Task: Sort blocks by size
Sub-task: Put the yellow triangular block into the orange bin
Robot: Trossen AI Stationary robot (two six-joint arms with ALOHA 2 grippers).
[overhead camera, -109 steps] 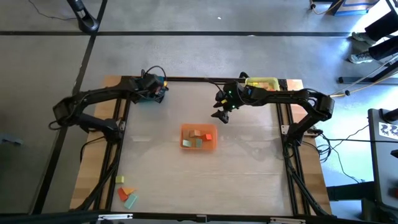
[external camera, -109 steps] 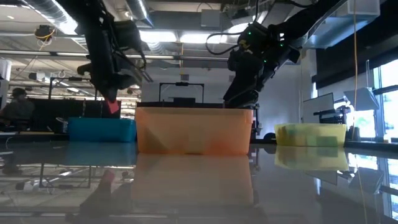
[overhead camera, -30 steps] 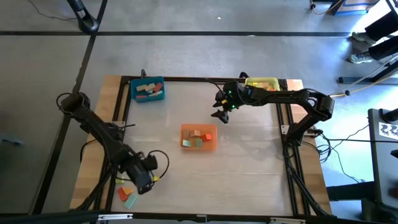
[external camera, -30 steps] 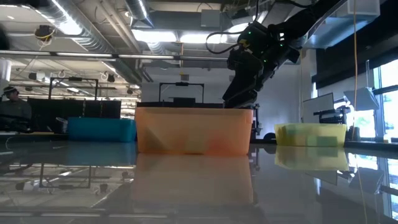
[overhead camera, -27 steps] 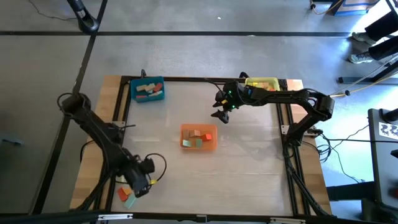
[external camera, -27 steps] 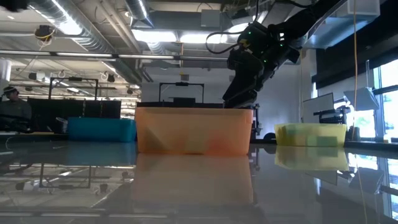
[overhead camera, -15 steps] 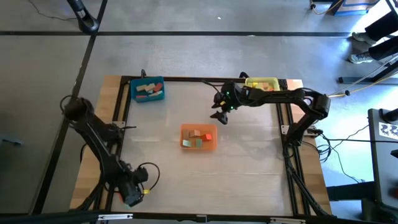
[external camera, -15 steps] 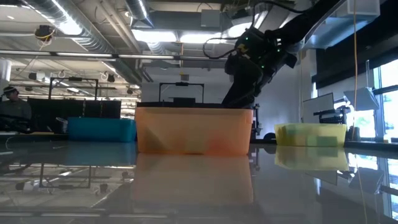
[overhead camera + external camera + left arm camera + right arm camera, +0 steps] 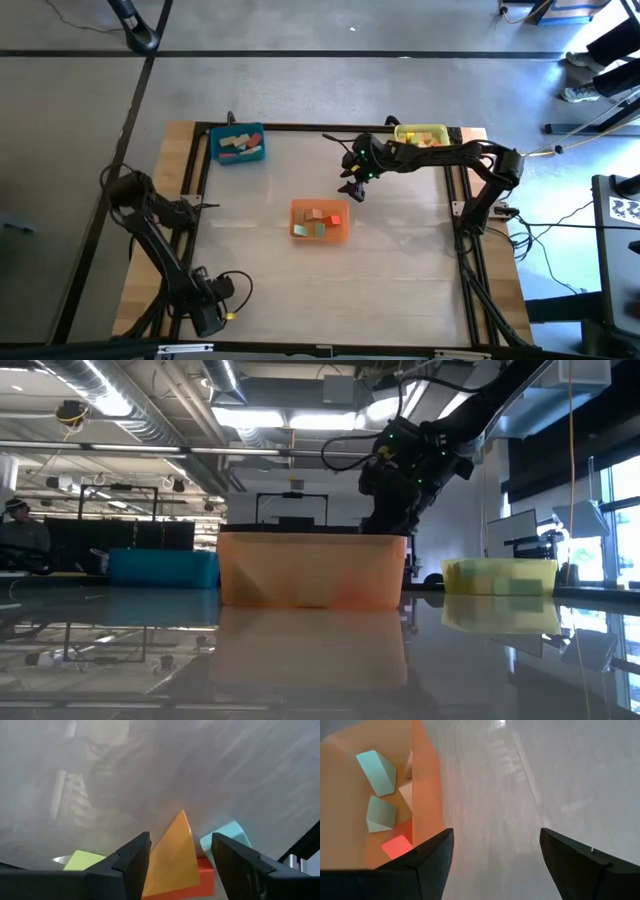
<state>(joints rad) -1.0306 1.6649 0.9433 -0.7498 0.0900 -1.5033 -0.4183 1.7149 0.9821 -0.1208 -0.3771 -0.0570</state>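
Left pincer (image 9: 180, 862), fingers apart and empty, is now hovering over the loose blocks at the worktop's near-left corner, straddling an orange wedge (image 9: 174, 855) beside green (image 9: 82, 860), red (image 9: 202, 872) and light blue (image 9: 226, 834) pieces, having swung there from the blue tray (image 9: 238, 145). A fresh pick is apparently starting. Right pincer (image 9: 350, 186) is waiting spread beyond the orange tray (image 9: 320, 221).
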